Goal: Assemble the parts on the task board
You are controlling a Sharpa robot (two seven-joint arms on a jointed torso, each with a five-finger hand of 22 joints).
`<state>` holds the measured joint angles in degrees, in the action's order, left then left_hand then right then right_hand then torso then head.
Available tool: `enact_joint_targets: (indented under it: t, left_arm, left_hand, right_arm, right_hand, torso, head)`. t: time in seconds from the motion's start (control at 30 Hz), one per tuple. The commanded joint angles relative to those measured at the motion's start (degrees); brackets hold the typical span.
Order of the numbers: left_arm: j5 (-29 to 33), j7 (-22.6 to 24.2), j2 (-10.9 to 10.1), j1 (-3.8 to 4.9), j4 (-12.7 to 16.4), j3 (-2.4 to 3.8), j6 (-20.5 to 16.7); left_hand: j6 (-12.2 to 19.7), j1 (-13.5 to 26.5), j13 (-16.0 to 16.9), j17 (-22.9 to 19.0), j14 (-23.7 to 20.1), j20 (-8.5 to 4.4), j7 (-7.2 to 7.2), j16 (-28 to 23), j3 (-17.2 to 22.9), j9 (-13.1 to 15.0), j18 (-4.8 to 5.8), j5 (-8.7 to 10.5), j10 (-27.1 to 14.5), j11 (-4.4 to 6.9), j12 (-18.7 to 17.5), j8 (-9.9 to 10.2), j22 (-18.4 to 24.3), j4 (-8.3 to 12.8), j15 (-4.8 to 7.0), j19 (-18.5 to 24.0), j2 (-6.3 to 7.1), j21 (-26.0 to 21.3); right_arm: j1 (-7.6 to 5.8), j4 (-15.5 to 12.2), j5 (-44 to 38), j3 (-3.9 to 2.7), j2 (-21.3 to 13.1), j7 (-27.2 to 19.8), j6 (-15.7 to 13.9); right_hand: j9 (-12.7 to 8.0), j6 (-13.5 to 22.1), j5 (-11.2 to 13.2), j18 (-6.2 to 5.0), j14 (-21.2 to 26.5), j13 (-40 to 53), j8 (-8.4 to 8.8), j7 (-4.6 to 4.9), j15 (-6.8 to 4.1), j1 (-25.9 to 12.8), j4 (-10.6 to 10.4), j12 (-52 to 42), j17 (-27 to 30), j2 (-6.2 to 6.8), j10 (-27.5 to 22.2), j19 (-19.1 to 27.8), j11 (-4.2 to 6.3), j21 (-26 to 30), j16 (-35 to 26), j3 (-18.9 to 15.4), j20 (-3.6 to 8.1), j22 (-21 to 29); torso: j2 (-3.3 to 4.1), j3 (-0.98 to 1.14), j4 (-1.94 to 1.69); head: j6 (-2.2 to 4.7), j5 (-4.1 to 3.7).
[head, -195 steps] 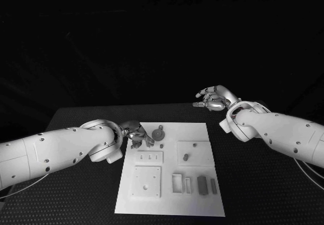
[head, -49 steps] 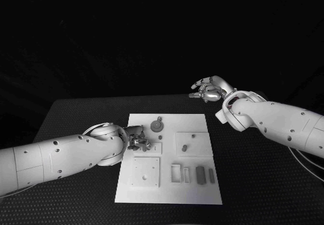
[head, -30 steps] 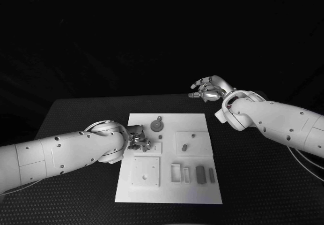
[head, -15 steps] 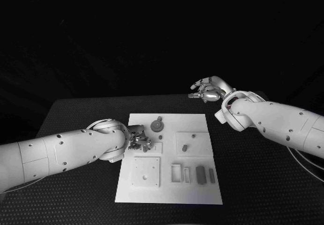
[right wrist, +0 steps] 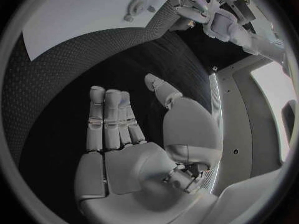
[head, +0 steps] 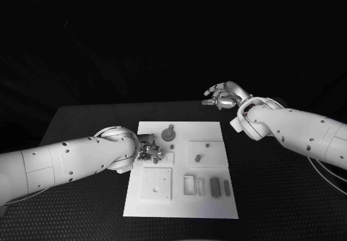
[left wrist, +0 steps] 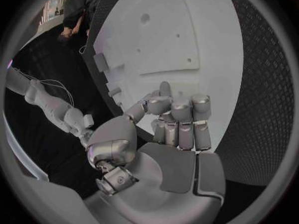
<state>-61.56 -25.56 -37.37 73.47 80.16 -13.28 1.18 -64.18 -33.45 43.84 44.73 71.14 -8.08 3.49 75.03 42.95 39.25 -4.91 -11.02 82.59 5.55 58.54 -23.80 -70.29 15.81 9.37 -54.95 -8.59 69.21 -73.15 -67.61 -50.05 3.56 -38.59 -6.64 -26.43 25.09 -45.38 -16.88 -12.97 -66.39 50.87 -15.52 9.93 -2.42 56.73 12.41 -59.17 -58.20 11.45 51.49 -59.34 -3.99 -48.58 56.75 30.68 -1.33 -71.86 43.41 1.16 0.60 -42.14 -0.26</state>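
The white task board (head: 181, 201) lies in the middle of the black table, and its surface fills the far part of the left wrist view (left wrist: 187, 35). My left hand (head: 150, 150) hovers low over the board's left side, beside a small slotted plate (head: 165, 158). Its fingers (left wrist: 177, 119) are curled in tight against the thumb; whether a part sits between them is hidden. A grey gear (head: 168, 134) lies just beyond it. My right hand (head: 222, 95) hangs raised past the board's far right corner, its fingers (right wrist: 112, 114) partly curled and close together, holding nothing.
On the board are a square plate with two small grey pieces (head: 207, 153), a drilled square plate (head: 156, 183), a white frame (head: 189, 185) and two grey bars (head: 214, 186). Black table (head: 282, 191) surrounds the board. The board's edge (right wrist: 81, 15) lies near the right hand.
Over the last second the left hand has crept slightly rightward over the slotted plate, fingers still curled. The right hand has stayed raised. The camera shifted after the oldest frame.
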Motion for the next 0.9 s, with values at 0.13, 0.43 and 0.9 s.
enact_joint_targets:
  t: [0.13,0.43,0.9]
  left_arm:
    - [-0.6,0.2,0.4,-0.16,0.0,-0.15,1.9]
    - [-0.7,0.5,0.5,-0.16,0.0,-0.13,1.4]
    - [-0.7,0.5,0.5,-0.16,-0.3,-0.12,1.2]
  left_hand:
    - [-7.4,0.3,-0.1,-0.1,1.3,-7.35,-4.96,0.4,0.6,-0.1,-0.46,0.35,-2.0,2.24,0.2,-0.1,0.1,-0.6,1.89,0.2,-0.10,0.4]
    - [-7.4,1.4,-0.5,-0.5,1.2,-7.41,-4.98,0.6,0.6,-0.2,-0.61,7.63,-2.1,2.25,0.4,-0.2,0.7,-2.2,1.99,0.4,0.57,0.7]
    - [-7.3,3.0,-0.7,-0.8,1.0,-7.47,-4.95,0.9,-0.9,-0.1,-0.76,8.26,-2.1,2.22,0.7,-0.4,1.2,-3.8,2.05,0.3,5.20,1.1]
  right_arm:
    - [0.03,-0.1,-0.1,-0.03,0.0,-0.2,0.7]
    - [0.03,0.0,-0.1,-0.03,0.0,-0.3,0.7]
    - [0.03,-0.1,-0.1,-0.03,0.0,-0.3,0.7]
  right_hand:
    - [-0.1,0.0,-0.3,-2.03,0.4,-0.1,-0.26,0.35,0.02,0.1,0.4,-0.4,0.1,-0.35,-0.4,-0.1,0.15,0.2,0.3,0.0,-0.48,0.0]
    - [-0.1,0.0,-0.4,-2.03,0.4,-0.2,-0.26,0.36,0.02,0.1,0.5,-0.4,0.1,-0.35,-0.5,-0.1,0.14,0.2,0.3,0.0,-0.49,0.0]
    - [-0.1,0.1,-0.5,-2.03,0.5,-0.3,-0.26,0.37,0.03,0.1,0.5,-0.5,0.2,-0.30,-0.5,-0.1,0.13,0.3,0.3,0.0,-0.50,0.0]
  torso:
    - [-0.01,0.00,0.04]
    - [-0.01,-0.03,0.03]
    - [-0.02,-0.04,-0.02]
  head:
    - [0.06,-0.07]
    - [0.15,-0.18]
    - [0.13,-0.43]
